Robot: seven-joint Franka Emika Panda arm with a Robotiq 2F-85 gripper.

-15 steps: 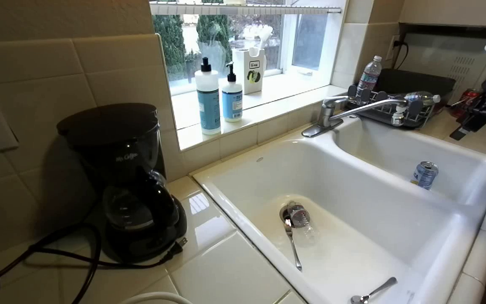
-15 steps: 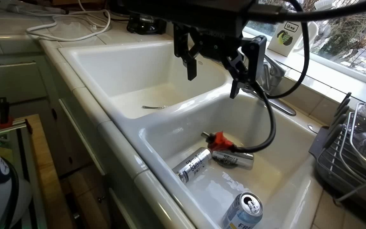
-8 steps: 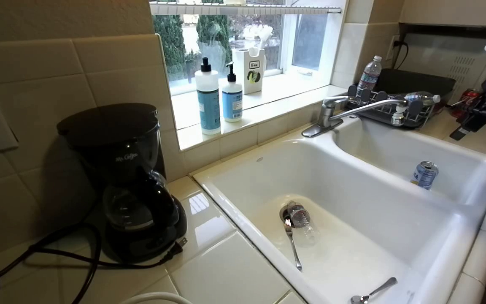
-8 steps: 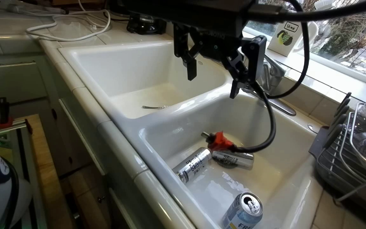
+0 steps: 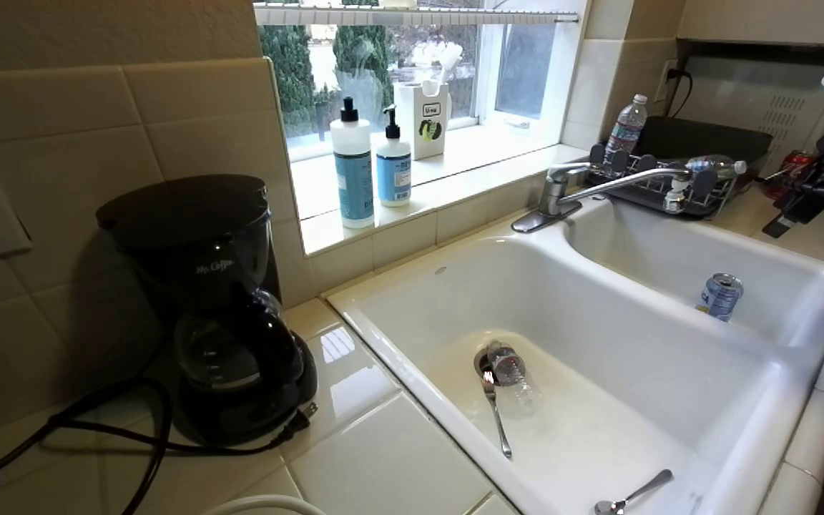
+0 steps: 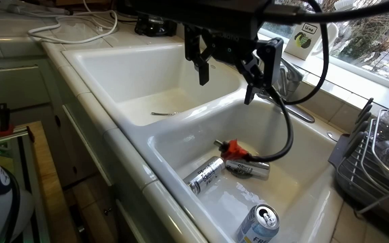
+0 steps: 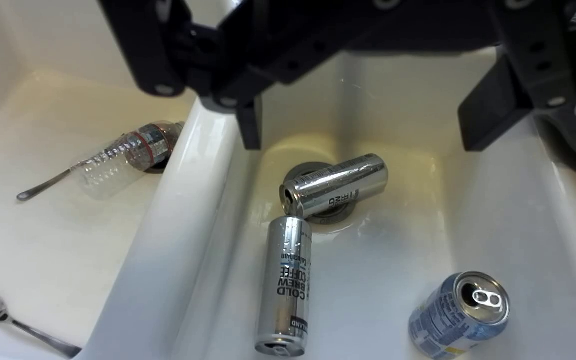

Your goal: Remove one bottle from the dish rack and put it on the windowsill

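Currently, end effector (image 6: pixel 227 87) hanging over sink (image 6: pixel 187 127), empty, spread probably for grasping; at right, clear bottle (image 5: pixel 716 166) lying in dish rack (image 5: pixel 644 192), presumably draining; far windowsill (image 5: pixel 480 170) awaiting it.

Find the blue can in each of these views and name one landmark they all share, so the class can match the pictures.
In an exterior view: the blue can is right of centre, its base hidden behind the sink divider.
In an exterior view: the blue can is cut off by the bottom edge, below the sink divider.
Wrist view: the blue can is lower right.
Shared landmark: the sink divider.
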